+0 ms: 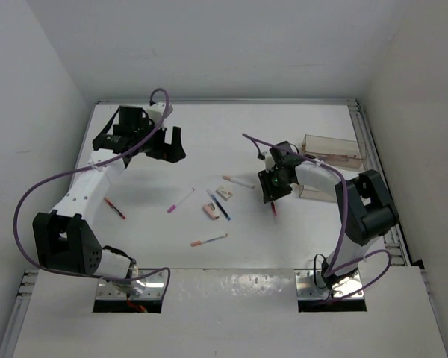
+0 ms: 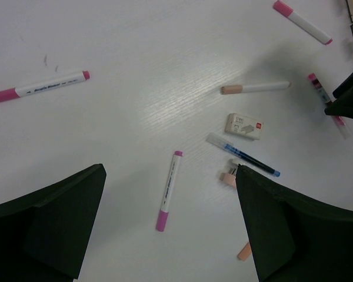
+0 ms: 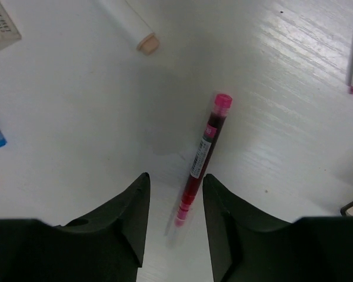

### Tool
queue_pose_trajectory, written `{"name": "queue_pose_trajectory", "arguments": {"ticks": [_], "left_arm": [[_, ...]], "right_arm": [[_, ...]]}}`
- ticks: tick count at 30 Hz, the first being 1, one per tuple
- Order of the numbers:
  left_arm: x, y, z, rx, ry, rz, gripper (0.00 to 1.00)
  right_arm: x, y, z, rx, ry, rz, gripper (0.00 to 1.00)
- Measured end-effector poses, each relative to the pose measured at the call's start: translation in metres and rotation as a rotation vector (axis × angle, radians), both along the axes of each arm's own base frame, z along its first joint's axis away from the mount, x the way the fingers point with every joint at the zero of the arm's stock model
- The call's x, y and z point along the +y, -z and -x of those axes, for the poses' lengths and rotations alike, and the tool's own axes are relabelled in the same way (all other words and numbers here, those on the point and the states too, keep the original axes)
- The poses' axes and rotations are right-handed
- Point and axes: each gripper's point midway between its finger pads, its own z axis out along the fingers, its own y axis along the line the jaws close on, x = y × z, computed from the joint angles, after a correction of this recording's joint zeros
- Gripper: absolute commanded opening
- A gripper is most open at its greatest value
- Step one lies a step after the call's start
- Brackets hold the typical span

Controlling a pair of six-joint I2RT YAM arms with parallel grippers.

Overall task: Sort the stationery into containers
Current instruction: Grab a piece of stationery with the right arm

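right end effector (image 3: 175, 179) spread astride red pen (image 3: 205, 147), other pens (image 3: 126, 20) well apart, left end effector (image 2: 169, 170) spread wide, eraser (image 2: 244, 126) print unreadable

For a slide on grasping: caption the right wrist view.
Right gripper open above the table, straddling one end of a red pen with a pink cap.

this looks like a robotics lab test cell: a bare white table (image 1: 157, 246) boxed in by plain white walls (image 1: 30, 89), the left arm (image 1: 82, 194) and right arm (image 1: 325, 175) bolted to metal base plates (image 1: 153, 280) at its near edge, purple cables (image 1: 159, 91) looping off them.
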Motion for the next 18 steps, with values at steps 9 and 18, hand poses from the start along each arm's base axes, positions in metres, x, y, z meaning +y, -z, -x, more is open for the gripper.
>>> {"name": "queue_pose_trajectory", "arguments": {"ticks": [9,18], "left_arm": [[0.0,0.005,0.002,0.012,0.0,-0.003,0.99],[-0.002,0.017,0.007,0.019,0.042,-0.01,0.97]], "right_arm": [[-0.004,0.011,0.002,0.01,0.009,0.022,0.31],[-0.003,0.016,0.0,0.014,-0.027,0.01,0.0]]}}
